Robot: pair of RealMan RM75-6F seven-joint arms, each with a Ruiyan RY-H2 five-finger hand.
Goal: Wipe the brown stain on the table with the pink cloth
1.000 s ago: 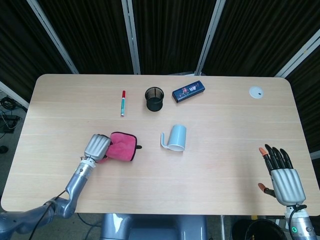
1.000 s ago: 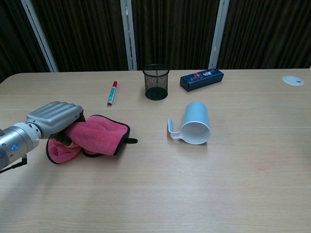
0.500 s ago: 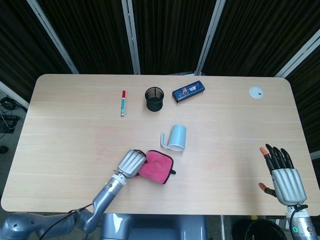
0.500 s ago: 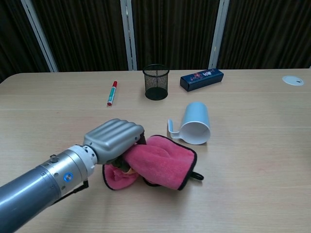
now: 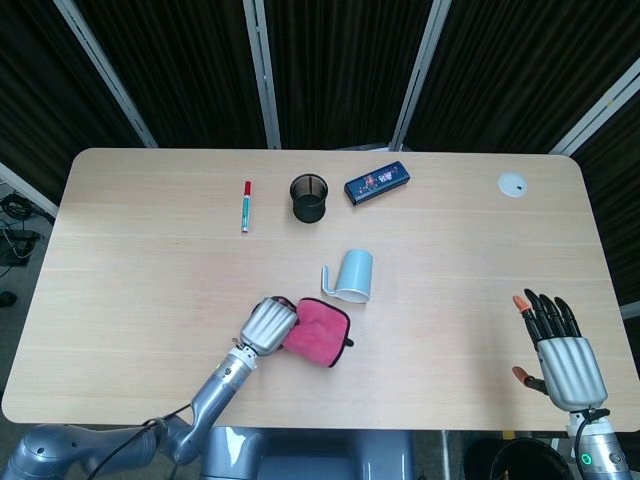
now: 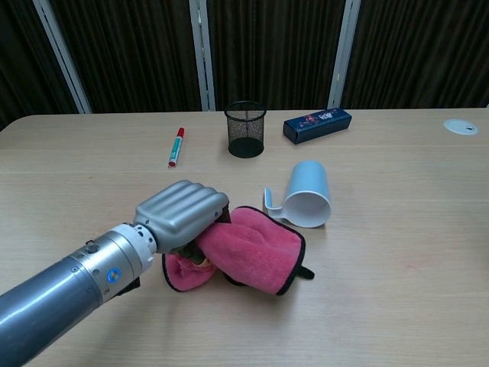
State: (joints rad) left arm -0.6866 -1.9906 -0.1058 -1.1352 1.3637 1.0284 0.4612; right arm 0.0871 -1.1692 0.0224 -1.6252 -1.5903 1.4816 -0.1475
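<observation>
Chest view, left hand [image 6: 183,215] fisted on pink cloth [image 6: 256,248], seemingly knuckles-up

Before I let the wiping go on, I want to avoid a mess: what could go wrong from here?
1. The tipped light blue cup lies just beyond the pink cloth; a stroke that way by the left hand could knock it rolling.
2. No brown stain is plainly visible in either view, so the strokes may miss it.
3. The cloth is bunched and folded, so it may drag unevenly.
</observation>
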